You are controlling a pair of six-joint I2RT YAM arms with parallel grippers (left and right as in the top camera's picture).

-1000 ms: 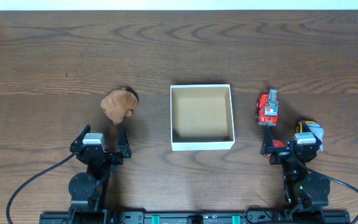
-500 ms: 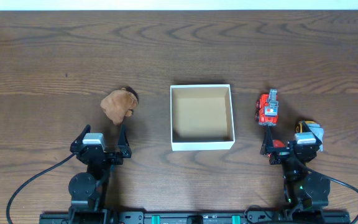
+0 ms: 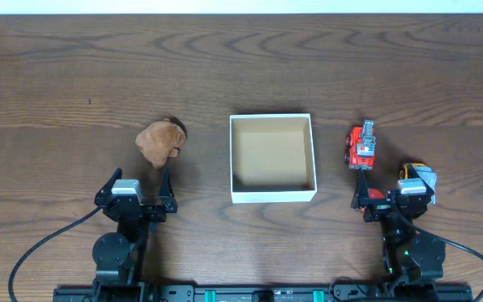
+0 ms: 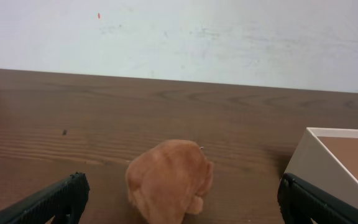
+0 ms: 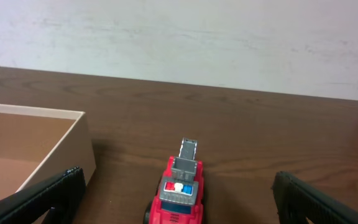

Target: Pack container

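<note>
The container (image 3: pixel 273 195), a white-walled square box with a tan inside, sits mid-table with nothing in it. Its corner shows in the left wrist view (image 4: pixel 328 165) and the right wrist view (image 5: pixel 64 152). A brown plush toy (image 3: pixel 159 140) lies to its left, just beyond my left gripper (image 3: pixel 138 178), whose fingers stand open and wide apart. The plush (image 4: pixel 169 180) fills the middle of the left wrist view, untouched by the left gripper (image 4: pixel 182 190). A red toy fire truck (image 3: pixel 360 146) stands right of the box, ahead of my open right gripper (image 3: pixel 390 183). In the right wrist view the truck (image 5: pixel 179 193) sits between the lines of the right gripper (image 5: pixel 179 183).
A small yellow and grey object (image 3: pixel 418 173) lies right beside the right gripper, partly hidden by the arm. Dark wooden table (image 3: pixel 241 67) stretches behind everything. A pale wall (image 4: pixel 229 31) closes off the far edge.
</note>
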